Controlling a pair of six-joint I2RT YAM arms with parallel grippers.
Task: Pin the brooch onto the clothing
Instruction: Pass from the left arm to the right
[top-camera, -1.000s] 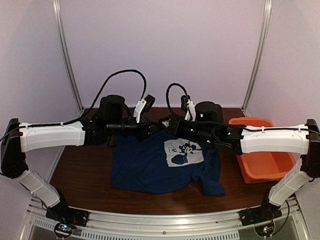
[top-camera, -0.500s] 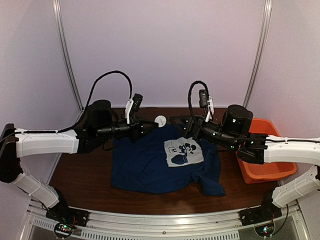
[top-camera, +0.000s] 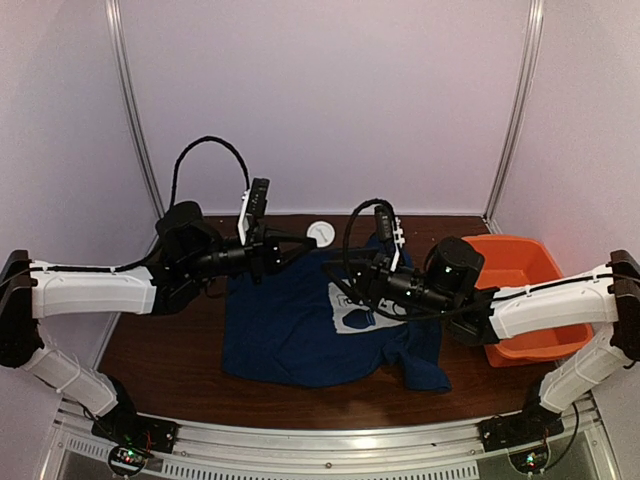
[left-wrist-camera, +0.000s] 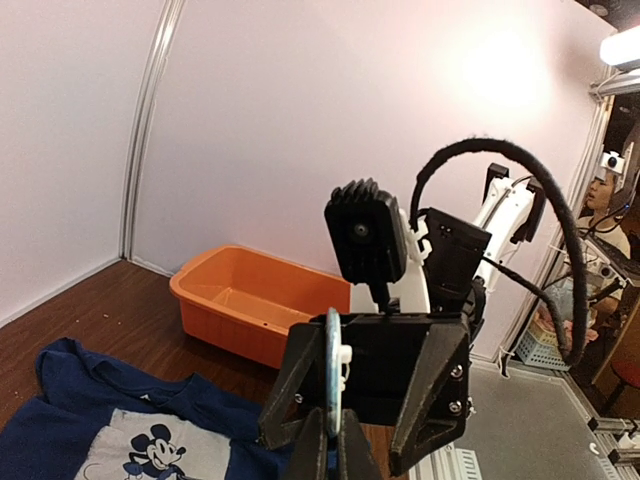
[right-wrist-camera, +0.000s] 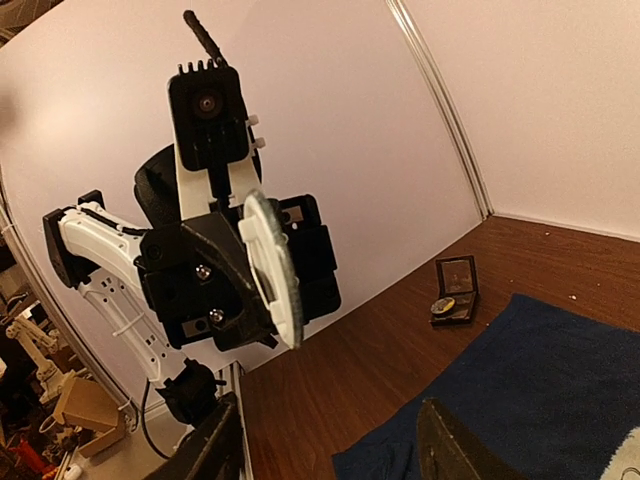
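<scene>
The brooch (top-camera: 320, 232) is a small round badge with a white back, held in the air above the shirt's collar. My left gripper (top-camera: 304, 241) is shut on it. In the left wrist view the brooch (left-wrist-camera: 333, 385) stands edge-on between the fingertips (left-wrist-camera: 310, 450). My right gripper (top-camera: 338, 270) faces it from the right, a little lower, open with nothing between its fingers (right-wrist-camera: 450, 450). The right wrist view shows the brooch (right-wrist-camera: 272, 268) in the left jaws. The clothing (top-camera: 290, 335), a navy T-shirt with a white mouse print (top-camera: 352, 312), lies flat on the table below.
An orange tub (top-camera: 520, 262) stands at the table's right edge, also visible as the orange tub (left-wrist-camera: 250, 300) behind the right gripper. A small black hinged box (right-wrist-camera: 455, 290) lies open on the wooden table (right-wrist-camera: 370, 370) beyond the shirt's edge.
The two grippers were together over the collar and have parted. The left arm rose with the brooch. The right arm swung out right, then returned lower toward the brooch.
</scene>
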